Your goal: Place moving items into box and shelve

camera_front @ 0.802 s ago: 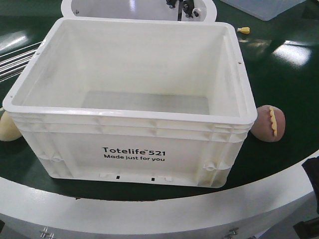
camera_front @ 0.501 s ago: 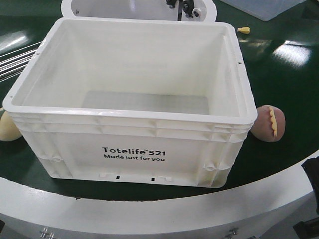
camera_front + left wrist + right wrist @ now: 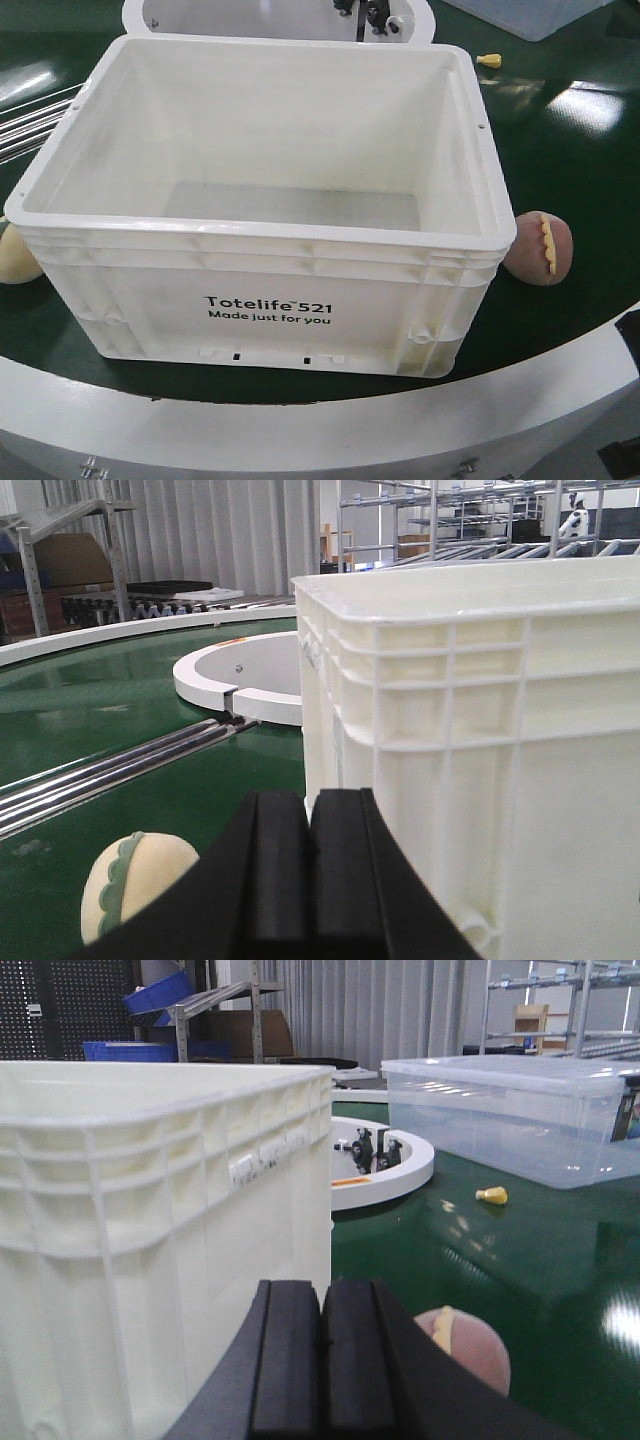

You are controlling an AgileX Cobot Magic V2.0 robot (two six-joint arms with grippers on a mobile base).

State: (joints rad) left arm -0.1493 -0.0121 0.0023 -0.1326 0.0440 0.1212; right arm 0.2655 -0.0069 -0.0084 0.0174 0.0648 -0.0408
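The white box (image 3: 265, 300), printed "Totelife 521", stands empty on the green belt (image 3: 560, 130). A pinkish-brown toy food with a yellow zigzag strip (image 3: 540, 248) lies at the box's right side. A cream-yellow toy food (image 3: 15, 258) peeks out at its left. In the left wrist view my left gripper (image 3: 308, 802) is shut with nothing in it, beside the box wall (image 3: 480, 740), the cream toy with the green edge (image 3: 135, 880) to its left. My right gripper (image 3: 322, 1292) is shut and empty, the box wall (image 3: 160, 1210) to its left, the pinkish toy (image 3: 470, 1352) just behind to the right.
A white ring-shaped hub (image 3: 290, 18) with black parts sits behind the box. A clear plastic tub (image 3: 510, 1110) stands far right, with a small yellow piece (image 3: 492, 1196) on the belt before it. Metal rails (image 3: 130, 765) run left. The white table rim (image 3: 300, 430) curves in front.
The dark part of the right arm at the frame's lower right edge has moved up slightly. The box and both toys stay put.
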